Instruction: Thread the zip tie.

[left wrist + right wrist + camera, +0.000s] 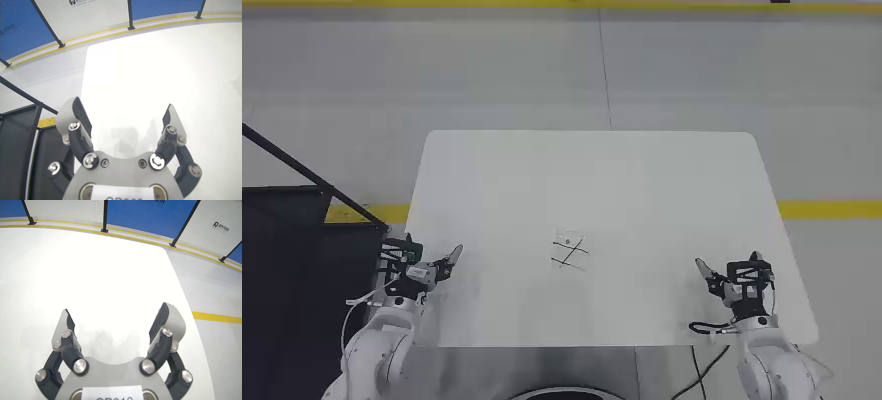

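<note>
Top view has the white rectangular table laid out below, and the thin black plastic zip tie lies flat on it near the middle, a little toward the robot's side. It reads as a few fine dark strands crossing one another; whether that is one piece or two I cannot tell.

The left gripper sits at the table's left edge, close to the near corner. The left wrist view shows the same gripper with its jaws spread wide, nothing between the ribbed black pads, bare tabletop beneath. The right gripper hangs over the near right corner, and the right wrist view shows it with its jaws likewise wide apart and holding nothing.

The zip tie lies between the two grippers, well apart from both. A yellow floor stripe runs past the table's right side, and a dark black-framed panel stands just beside its left.
</note>
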Robot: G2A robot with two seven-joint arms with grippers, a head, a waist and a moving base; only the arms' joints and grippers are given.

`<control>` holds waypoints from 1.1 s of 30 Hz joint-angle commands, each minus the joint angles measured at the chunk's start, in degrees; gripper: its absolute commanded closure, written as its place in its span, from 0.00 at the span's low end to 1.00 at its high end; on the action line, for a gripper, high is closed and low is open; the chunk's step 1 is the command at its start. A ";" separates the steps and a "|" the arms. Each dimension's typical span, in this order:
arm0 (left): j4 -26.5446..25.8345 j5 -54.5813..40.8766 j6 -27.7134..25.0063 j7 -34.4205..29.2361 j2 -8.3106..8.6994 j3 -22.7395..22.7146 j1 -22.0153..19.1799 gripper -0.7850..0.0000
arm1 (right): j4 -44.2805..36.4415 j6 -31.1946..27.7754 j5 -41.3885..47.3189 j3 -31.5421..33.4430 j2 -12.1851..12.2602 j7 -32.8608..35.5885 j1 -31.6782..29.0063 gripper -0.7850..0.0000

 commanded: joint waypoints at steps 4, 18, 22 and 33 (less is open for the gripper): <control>0.00 0.00 0.00 0.00 0.00 0.00 0.00 0.00 | 0.00 0.00 0.00 0.00 0.00 0.00 0.00 0.00; 0.03 -1.25 0.10 1.09 -0.19 0.51 -0.32 0.00 | 0.00 0.00 0.00 0.00 0.00 0.00 0.00 0.00; 0.62 -3.15 -5.45 0.33 -0.12 0.98 -2.35 0.00 | 0.00 0.00 0.00 0.00 0.00 0.00 0.00 0.00; 4.17 -7.42 -31.93 -5.57 1.24 1.23 -11.34 0.00 | 0.00 0.00 0.00 0.00 0.00 0.00 0.00 0.00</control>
